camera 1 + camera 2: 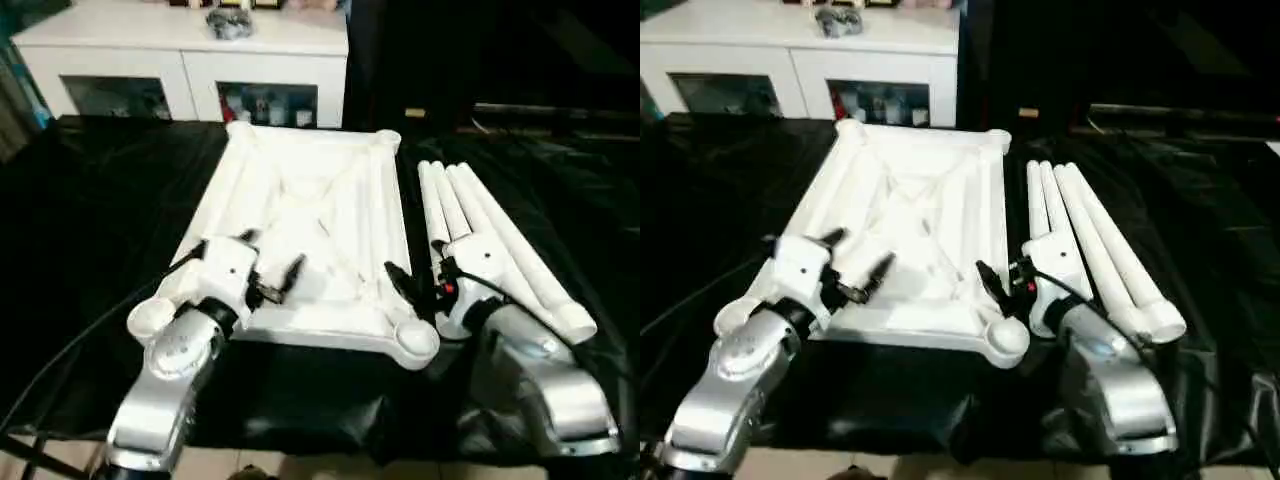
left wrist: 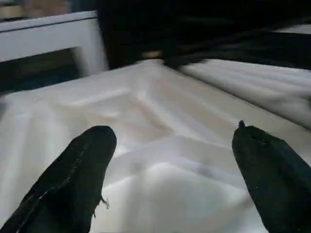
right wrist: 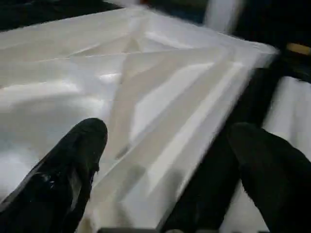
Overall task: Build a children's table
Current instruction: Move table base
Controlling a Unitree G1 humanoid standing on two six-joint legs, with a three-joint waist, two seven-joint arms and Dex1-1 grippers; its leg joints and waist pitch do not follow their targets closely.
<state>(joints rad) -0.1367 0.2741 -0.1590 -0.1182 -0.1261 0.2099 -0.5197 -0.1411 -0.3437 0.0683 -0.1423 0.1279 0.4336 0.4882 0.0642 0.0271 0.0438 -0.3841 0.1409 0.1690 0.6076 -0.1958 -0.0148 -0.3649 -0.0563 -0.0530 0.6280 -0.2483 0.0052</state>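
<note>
The children's table lies in parts on a black cloth. Its white tabletop (image 1: 310,215) rests upside down, ribbed underside up, with round sockets at the corners. Several long white tapered legs (image 1: 480,225) lie side by side just right of it. My left gripper (image 1: 272,255) hovers open over the tabletop's near left part, and the ribbed surface (image 2: 160,131) shows between its black fingers (image 2: 73,179). My right gripper (image 1: 420,275) stands open astride the tabletop's near right rim (image 3: 194,131). One of its fingers is over the ribs, the other over the dark gap beside the legs.
A white cabinet (image 1: 180,50) with glass-fronted compartments stands behind the work surface. The black cloth (image 1: 90,220) spreads wide on both sides of the tabletop. Its front edge drops to a pale floor close to my forearms.
</note>
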